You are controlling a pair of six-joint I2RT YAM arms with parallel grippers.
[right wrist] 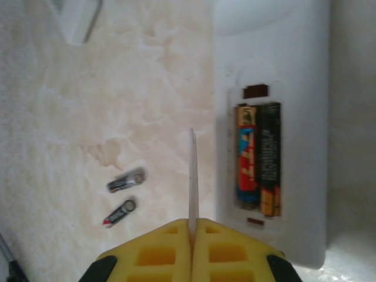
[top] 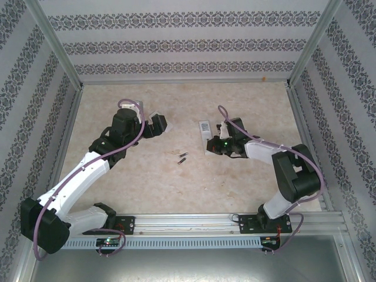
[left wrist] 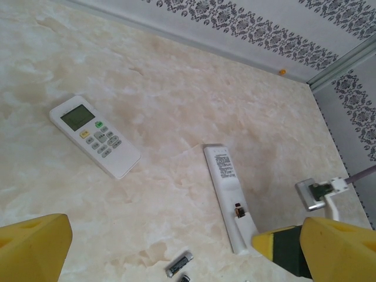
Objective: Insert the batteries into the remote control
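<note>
left gripper (left wrist: 161, 235): the yellow foam-padded fingers (left wrist: 32, 247) stand wide apart and hold nothing. it hangs above the pale marbled table top (left wrist: 176, 88).

right gripper (right wrist: 192, 226): the yellow pads are pressed together on a thin white flat strip (right wrist: 192, 176), seen edge-on and standing up from between them. what the strip is cannot be told. in the top view the right gripper (top: 212, 144) sits at the near end of the white face-down remote control (top: 205, 128).

open battery bay (right wrist: 258, 106) of this remote: it holds two cells side by side, lengthwise. one is a red, blue and gold labelled battery (right wrist: 247, 155); the other is a dark battery with a gold end (right wrist: 270, 155).

two small dark loose batteries (right wrist: 126, 181) lie on the table beside the same remote, near each other, not touching, apart from the remote body.

a white face-up remote with a grey-green screen and buttons (left wrist: 94, 136) lies well apart from the face-down one.
</note>
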